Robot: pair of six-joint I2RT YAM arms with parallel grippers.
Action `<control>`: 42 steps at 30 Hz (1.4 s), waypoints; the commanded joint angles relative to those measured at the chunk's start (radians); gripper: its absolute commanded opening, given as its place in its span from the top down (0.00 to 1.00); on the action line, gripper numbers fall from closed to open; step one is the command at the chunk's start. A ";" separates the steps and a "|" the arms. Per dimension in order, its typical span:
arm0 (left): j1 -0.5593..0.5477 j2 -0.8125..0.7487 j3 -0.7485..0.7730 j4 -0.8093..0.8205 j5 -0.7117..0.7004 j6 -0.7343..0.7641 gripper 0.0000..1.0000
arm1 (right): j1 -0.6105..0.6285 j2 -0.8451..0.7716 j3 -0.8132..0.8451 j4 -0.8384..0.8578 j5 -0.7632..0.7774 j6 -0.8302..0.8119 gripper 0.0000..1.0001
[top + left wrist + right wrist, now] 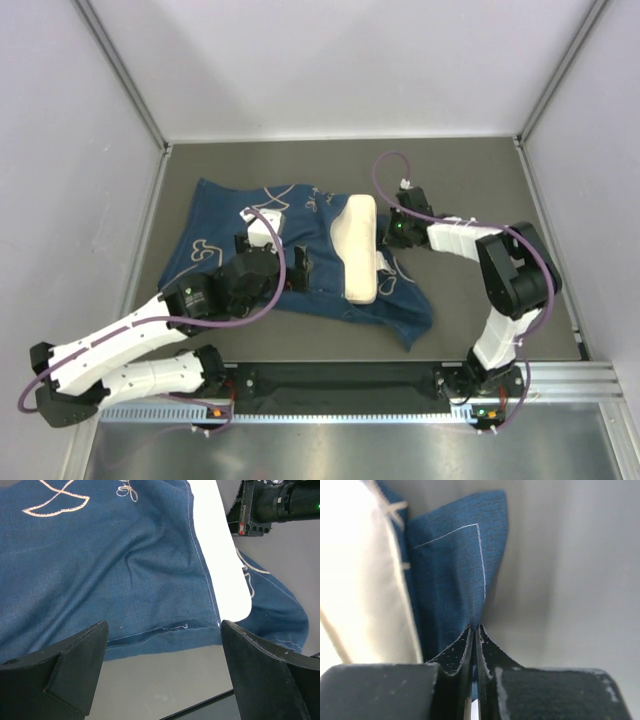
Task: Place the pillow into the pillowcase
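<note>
**Pillow at the mouth of the case, right gripper pinching the cloth**

Left: your left gripper [300, 267] is over the near hem of the large dark blue denim-like pillowcase [215, 215] with its white line drawings. Its jaws stand wide apart. The case lies spread flat across the middle of the dark grey bench [470, 180].

Centre: the plump cream-white rectangular pillow [360, 250] lies with its long side running away from you, on the right part of the case. In the left wrist view, the stitched edge of the upper blue layer runs along the pillow's left side, and more blue cloth shows beneath and to the right of it. You cannot tell how far the pillow reaches under that layer.

Right: your right gripper [383, 240] is just beside the pillow's right edge. Its jaws are pressed together on a fold of the pillowcase, which rises from them in the right wrist view.
</note>
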 commanded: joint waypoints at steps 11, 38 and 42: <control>-0.005 0.208 0.082 0.012 -0.005 0.004 0.02 | -0.300 -0.434 -0.183 0.036 0.102 0.019 1.00; -0.128 0.904 0.665 -0.095 -0.146 0.087 0.02 | -0.304 -0.646 -0.209 -0.194 -0.016 -0.037 0.36; -0.128 1.073 0.852 -0.210 -0.180 0.107 0.02 | -0.305 -0.694 -0.255 -0.212 -0.005 -0.007 0.36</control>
